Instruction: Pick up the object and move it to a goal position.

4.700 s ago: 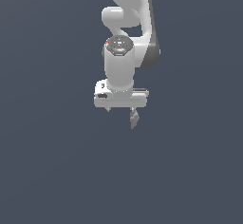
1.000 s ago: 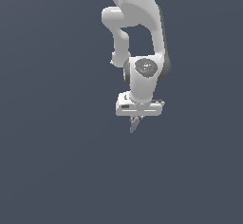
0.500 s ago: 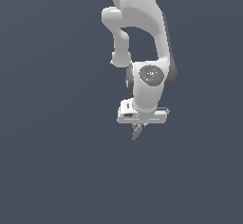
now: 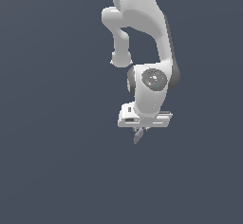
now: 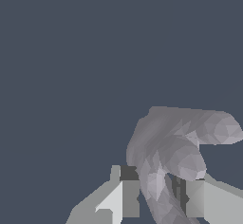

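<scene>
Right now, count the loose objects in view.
1: a small faceted grey-mauve sliver, clamped between the fingers of the white claw. Nothing else shows against the plain dark backdrop.

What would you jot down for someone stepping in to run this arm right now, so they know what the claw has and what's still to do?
Claw: shut on the grey-mauve object, as the wrist view shows, with a finger on each side of it.
Object: hangs below the claw in the exterior view, pointed end down; in the wrist view its faceted body sticks out past the fingers and curves.
Done: the pick-up appears complete.
Left: carry it to the goal position. No goal marker shows in either view, so I cannot tell how far remains.
</scene>
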### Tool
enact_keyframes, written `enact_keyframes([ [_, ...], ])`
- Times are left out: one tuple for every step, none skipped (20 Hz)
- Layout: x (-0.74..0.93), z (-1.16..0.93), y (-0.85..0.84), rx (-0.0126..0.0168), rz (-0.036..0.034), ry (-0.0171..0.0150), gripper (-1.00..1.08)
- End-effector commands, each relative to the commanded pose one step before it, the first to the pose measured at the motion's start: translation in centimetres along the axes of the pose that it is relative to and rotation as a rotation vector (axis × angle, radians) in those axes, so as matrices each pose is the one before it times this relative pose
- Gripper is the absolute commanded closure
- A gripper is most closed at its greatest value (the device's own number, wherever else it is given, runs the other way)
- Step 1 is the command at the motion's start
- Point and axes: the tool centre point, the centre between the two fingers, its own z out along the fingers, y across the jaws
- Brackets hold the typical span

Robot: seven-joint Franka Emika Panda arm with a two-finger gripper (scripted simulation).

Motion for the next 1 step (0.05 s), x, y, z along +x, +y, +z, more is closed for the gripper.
enact_keyframes([
  [0.140,-0.028,-0.022,-0.00002,0.00003,0.00012,1.08],
])
